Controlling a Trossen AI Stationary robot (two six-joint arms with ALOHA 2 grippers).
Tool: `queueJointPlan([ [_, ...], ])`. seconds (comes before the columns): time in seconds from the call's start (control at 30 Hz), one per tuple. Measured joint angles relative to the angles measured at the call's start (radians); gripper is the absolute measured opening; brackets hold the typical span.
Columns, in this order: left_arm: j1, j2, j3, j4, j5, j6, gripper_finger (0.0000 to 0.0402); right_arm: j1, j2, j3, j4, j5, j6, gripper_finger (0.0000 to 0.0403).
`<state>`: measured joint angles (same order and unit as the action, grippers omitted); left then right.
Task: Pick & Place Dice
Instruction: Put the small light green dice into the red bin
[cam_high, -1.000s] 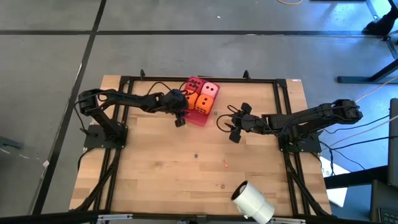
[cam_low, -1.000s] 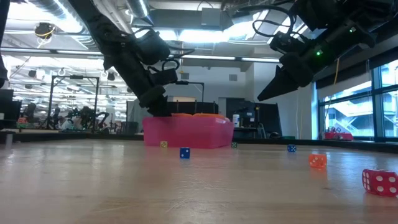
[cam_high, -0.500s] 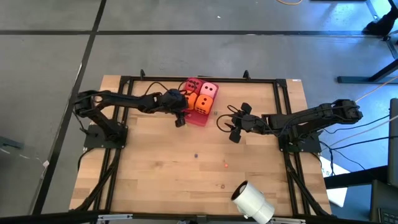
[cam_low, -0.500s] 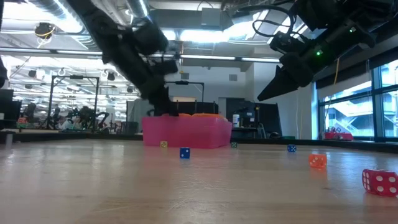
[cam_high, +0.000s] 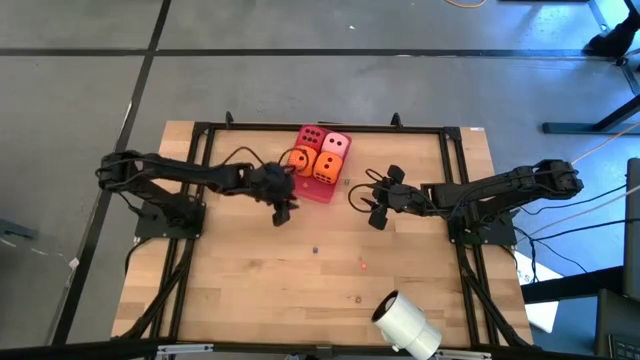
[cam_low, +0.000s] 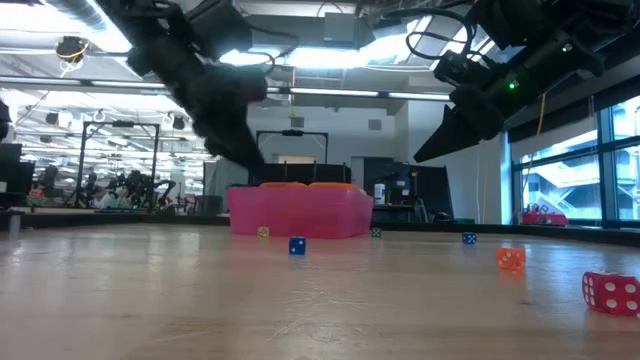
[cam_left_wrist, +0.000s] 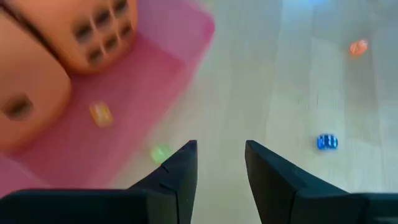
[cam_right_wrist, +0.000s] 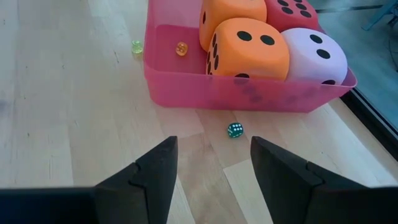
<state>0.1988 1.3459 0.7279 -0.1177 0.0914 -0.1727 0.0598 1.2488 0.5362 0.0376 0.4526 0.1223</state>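
Hovering my left pincer (cam_high: 281, 212) empty, fingers slightly parted, just off the translucent pink plastic tray (cam_high: 318, 190) — four soft foam dice (cam_high: 325, 164) sit inside it; my right pincer (cam_high: 377, 215) waits farther off.

Red die (cam_right_wrist: 289, 11) (cut off) partly hidden.

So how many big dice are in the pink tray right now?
4, all packed in the tray: red die and pale pink die at the far side, two orange dice in front. None looks hidden.
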Motion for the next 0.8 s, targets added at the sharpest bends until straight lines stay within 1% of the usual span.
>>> queueJointPlan([
  [0.07,-0.031,0.006,-0.022,0.003,-0.025,-0.067,0.0127,0.0,0.0,0.0,0.0,0.0,0.0,0.0204],
  [0.13,-0.061,0.015,-0.045,0.024,-0.075,-0.125,0.0127,0.0,0.0,0.0,0.0,0.0,0.0,0.0204],
  [0.33,-0.122,0.069,-0.076,0.056,-0.311,-0.265,0.0127,0.0,0.0,0.0,0.0,0.0,0.0,0.0203],
  [0.43,-0.141,0.118,-0.079,0.128,-0.4,-0.352,0.0127,0.0,0.0,0.0,0.0,0.0,0.0,0.0203],
  [0.53,-0.155,0.181,-0.079,0.208,-0.443,-0.393,0.0127,0.0,0.0,0.0,0.0,0.001,0.0,0.0203],
  [0.7,-0.159,0.286,-0.079,0.339,-0.468,-0.47,0.0127,0.0,0.0,0.0,0.0,0.001,0.0,0.0203],
  [0.8,-0.159,0.325,-0.078,0.38,-0.494,-0.532,0.0127,0.0,0.0,0.0,0.0,0.001,0.0,0.0203],
])
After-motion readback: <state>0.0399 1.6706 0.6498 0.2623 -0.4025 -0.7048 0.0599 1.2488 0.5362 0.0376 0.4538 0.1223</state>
